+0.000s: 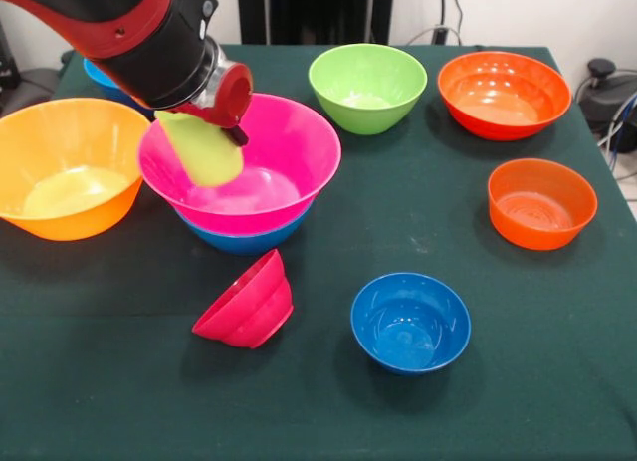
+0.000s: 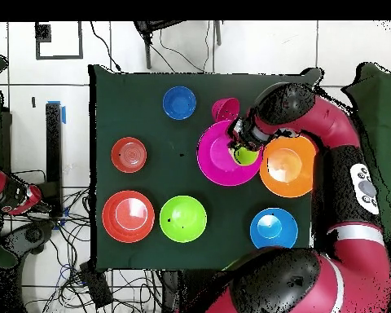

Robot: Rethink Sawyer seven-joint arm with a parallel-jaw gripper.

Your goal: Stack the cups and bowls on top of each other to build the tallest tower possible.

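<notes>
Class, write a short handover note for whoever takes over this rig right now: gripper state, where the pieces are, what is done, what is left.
Gripper: shut on the lime cup, tilted over the pink bowl.
Done: pink bowl sits in a blue bowl.
Loose: crimson bowl on its side, small blue bowl, green bowl, large orange bowl, two red-orange bowls.
Left: set the cup down, stack the rest.

Green-clothed table carries scattered bowls; crimson bowl tipped on side, apparently.
</notes>
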